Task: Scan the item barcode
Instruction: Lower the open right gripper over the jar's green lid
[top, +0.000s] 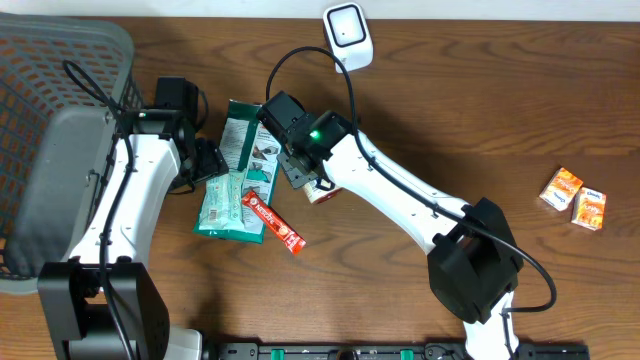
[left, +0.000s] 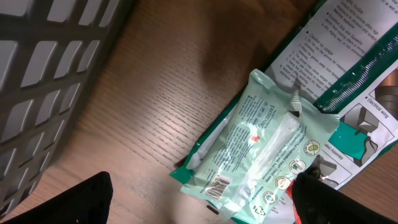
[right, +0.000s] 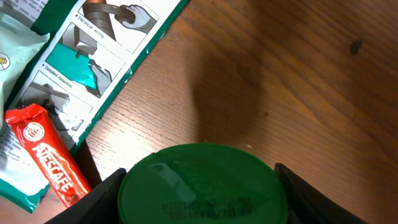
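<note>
My right end effector (right: 200, 200) grips the green-lidded tub (right: 199, 171) over the worktop (right: 298, 74), beside the wipes pack (top: 228, 205). My left end effector (left: 202, 202) hangs open. I should lift the tub and turn its printed side squarely toward the white scanner (top: 347, 32).

- The white-and-black left arm (top: 120, 200) rises from its base at the counter's near edge toward 12 o'clock, then bends at the wrist.
- The left hand (top: 205, 160) points down. Its jaws are spread wide with nothing between the dark fingers (left: 74, 199).
- The white-and-black right arm (top: 400, 195) stretches from its black base joint toward 10 o'clock, with a green light lit on the wrist.
- The right hand (top: 305, 175) points down. Its two dark fingers (right: 93, 202) are closed against either side of a round green plastic lid (right: 202, 186).
</note>
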